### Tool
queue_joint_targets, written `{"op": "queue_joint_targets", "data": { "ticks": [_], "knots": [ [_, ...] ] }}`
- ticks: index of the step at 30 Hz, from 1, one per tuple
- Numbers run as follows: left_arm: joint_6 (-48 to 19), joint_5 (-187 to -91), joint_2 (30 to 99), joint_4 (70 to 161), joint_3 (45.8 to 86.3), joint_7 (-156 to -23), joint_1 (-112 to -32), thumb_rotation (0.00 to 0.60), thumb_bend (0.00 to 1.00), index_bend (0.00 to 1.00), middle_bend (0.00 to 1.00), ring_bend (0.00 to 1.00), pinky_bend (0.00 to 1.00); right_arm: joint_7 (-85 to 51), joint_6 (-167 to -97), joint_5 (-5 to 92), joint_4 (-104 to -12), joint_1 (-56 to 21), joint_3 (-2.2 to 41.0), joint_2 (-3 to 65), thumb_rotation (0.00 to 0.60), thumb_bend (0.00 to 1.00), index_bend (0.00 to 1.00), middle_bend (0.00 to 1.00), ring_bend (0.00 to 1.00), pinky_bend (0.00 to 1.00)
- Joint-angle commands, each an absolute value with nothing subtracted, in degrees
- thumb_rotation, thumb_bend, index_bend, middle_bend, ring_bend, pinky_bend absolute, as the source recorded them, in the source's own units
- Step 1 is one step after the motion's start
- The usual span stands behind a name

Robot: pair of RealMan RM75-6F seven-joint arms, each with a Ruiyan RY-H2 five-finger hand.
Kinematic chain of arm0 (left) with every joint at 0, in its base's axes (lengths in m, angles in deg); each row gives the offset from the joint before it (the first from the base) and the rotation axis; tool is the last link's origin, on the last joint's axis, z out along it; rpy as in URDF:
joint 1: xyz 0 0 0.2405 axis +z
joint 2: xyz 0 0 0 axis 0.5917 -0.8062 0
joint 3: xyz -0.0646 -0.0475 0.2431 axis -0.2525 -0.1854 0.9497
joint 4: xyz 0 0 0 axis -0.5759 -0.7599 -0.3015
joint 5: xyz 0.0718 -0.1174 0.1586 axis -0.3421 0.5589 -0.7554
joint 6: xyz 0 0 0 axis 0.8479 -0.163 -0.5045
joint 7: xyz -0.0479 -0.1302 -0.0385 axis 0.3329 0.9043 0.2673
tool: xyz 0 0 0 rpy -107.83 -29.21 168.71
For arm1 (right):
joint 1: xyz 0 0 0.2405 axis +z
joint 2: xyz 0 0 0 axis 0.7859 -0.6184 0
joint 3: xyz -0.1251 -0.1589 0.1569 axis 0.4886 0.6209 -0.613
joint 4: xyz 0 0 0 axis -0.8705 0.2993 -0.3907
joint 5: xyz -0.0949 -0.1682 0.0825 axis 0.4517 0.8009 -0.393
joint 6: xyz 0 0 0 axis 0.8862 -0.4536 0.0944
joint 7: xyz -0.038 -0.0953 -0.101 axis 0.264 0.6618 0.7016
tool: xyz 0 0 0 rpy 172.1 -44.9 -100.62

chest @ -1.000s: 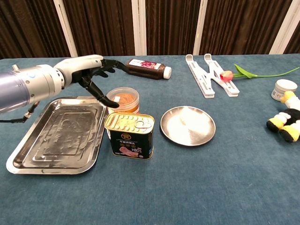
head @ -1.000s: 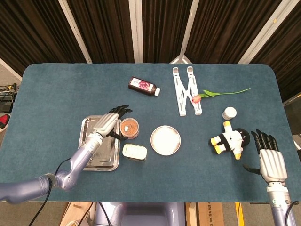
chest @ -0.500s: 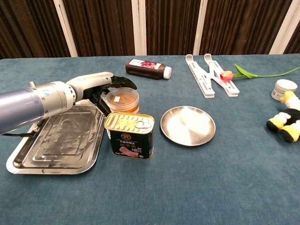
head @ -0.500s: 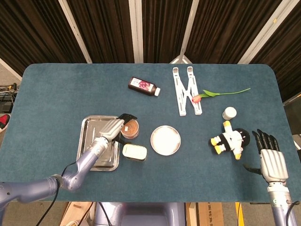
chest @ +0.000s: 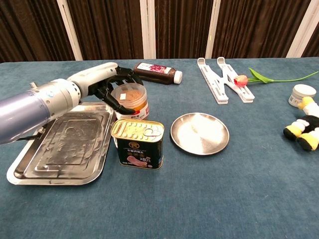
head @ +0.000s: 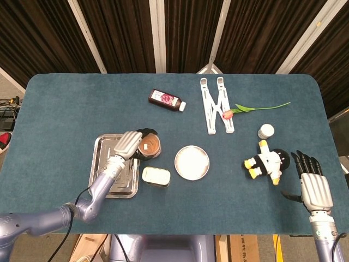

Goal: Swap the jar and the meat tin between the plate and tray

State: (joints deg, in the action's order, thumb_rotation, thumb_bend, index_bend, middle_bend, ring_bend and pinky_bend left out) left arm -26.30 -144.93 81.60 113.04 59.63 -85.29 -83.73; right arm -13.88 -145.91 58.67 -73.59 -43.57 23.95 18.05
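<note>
Fingers [chest: 115, 102] now around lifted jar [chest: 130, 99]

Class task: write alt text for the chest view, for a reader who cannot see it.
The robot's left hand grips a clear jar of brown powder beside an empty steel tray. In front stands a gold meat tin, right of it an empty round metal plate, all on a blue cloth table.
</note>
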Motion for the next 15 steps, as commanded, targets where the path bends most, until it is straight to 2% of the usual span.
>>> {"op": "queue_joint_targets", "data": {
  "ticks": [1, 7, 10, 15],
  "knots": [
    [-23.7, -146.9, 77.6, 118.9, 59.1, -84.4, -82.1, 0.600, 0.56, 0.37, 0.44, 0.36, 0.45, -13.8, -146.0, 58.7, -73.6, -43.6, 23.9, 18.0, 0.600, 0.00, 0.00, 0.00, 0.00, 0.00],
    [-17.3, -150.6, 68.3, 128.9, 61.4, -86.2, -76.8, 0.600, 0.53, 0.37, 0.42, 0.35, 0.45, -14.0, -146.3, 59.1, -73.8, -43.7, 24.0, 17.9, 0.600, 0.00, 0.00, 0.00, 0.00, 0.00],
    [-17.2, -151.7, 63.3, 132.5, 63.9, -85.8, -74.3, 0.600, 0.46, 0.37, 0.41, 0.35, 0.45, -13.7, -146.0, 59.0, -73.8, -43.6, 24.1, 18.1, 0.600, 0.00, 0.00, 0.00, 0.00, 0.00],
    [-18.1, -154.2, 59.7, 133.5, 67.4, -81.7, -71.9, 0.600, 0.44, 0.37, 0.40, 0.35, 0.44, -13.0, -145.7, 58.9, -73.7, -43.4, 24.1, 18.6, 0.600, 0.00, 0.00, 0.00, 0.00, 0.00]
  ]
}}
